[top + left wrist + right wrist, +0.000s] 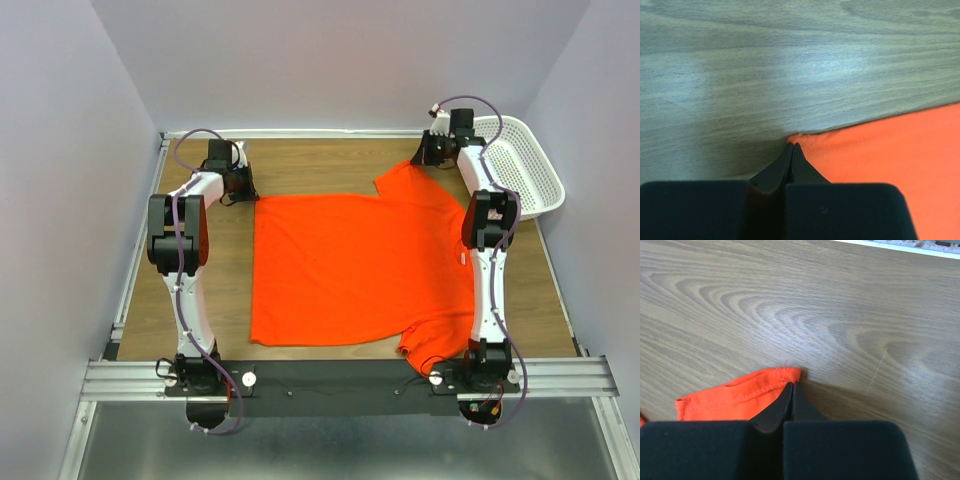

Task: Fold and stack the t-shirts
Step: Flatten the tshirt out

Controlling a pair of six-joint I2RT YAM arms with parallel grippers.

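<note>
Readable text, all views: none.
t-shirt (350, 270): plain orange-red cloth; nothing legible on it.
white fleck (465, 257) at the t-shirt's edge: too small to read; cannot tell whether it is a tag.

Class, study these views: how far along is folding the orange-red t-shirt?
Done: bright orange-red cloth t-shirt lies spread flat on the wooden table. In hand: left gripper shut on its far hem corner, right gripper on the far sleeve tip. Left: every fold, then stacking.
</note>
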